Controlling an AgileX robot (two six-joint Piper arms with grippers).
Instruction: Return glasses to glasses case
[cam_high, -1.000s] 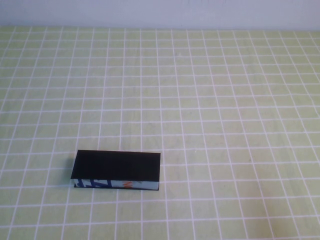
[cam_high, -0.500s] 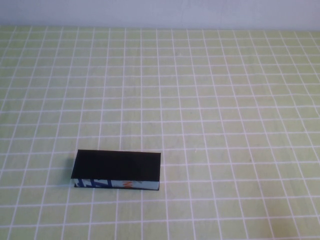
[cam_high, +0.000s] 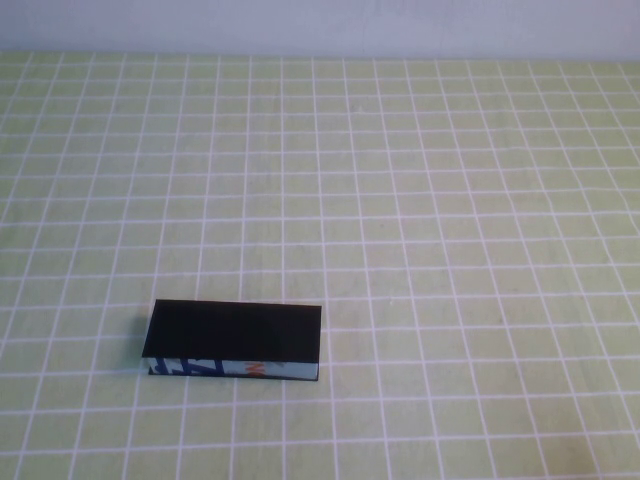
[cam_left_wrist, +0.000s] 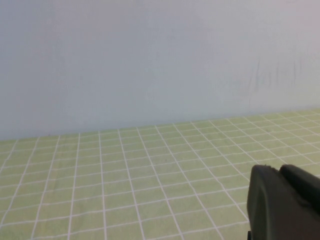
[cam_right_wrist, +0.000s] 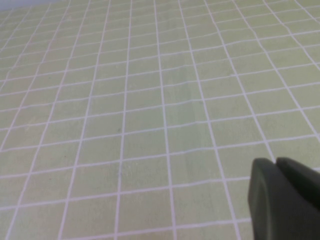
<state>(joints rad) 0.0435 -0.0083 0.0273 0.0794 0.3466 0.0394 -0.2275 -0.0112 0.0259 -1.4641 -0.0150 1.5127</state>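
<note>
The case (cam_high: 235, 343) lies with its lid down on the green cloth (cam_high: 420, 200); glasses nowhere in sight, perhaps already inside, I can't tell. Left gripper (cam_left_wrist: 285, 202) looks across bare cloth at the wall (cam_left_wrist: 150, 60); right gripper (cam_right_wrist: 285, 197) hangs over bare cloth. Neither holds anything, both are shut. The case is beyond both wrist views. Best move, I'd judge: check the lid sits flush, keep both arms back.

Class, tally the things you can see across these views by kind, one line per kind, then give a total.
Case, shut, on the table: 1
Glasses in view: 0
Gripper parts: 2, left gripper and right gripper, each seen only in its wrist view
Total: 3
</note>
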